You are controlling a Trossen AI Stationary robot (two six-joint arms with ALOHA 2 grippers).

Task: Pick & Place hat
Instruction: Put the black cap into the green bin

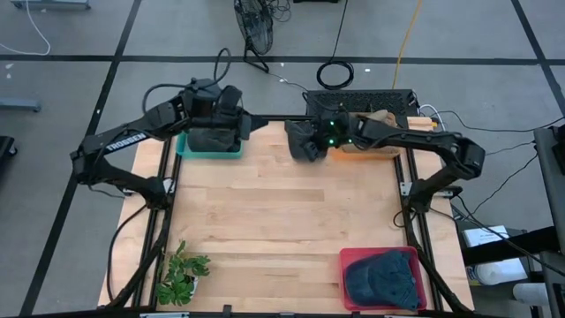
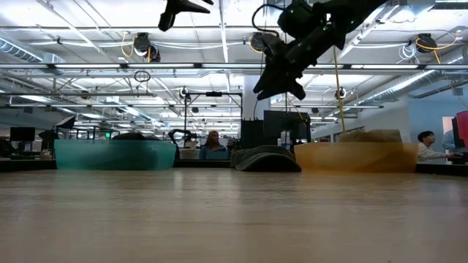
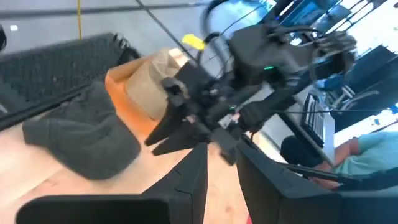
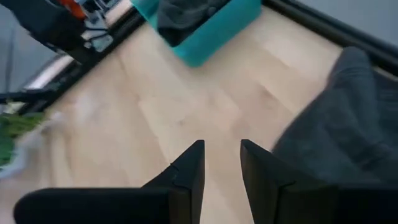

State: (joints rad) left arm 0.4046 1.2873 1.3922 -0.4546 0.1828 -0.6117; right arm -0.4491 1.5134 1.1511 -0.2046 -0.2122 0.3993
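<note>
Dark fingers of the right tool hang slightly apart, empty, just beside the grey hat, so reaching is underway; next, descend and close.

Both arms reach toward the far edge of the counter. The left claw and the right claw hang raised, fingers slightly apart, empty.

dark hat on table, far edge | teal bin left | orange bin right | red bin near right
</note>
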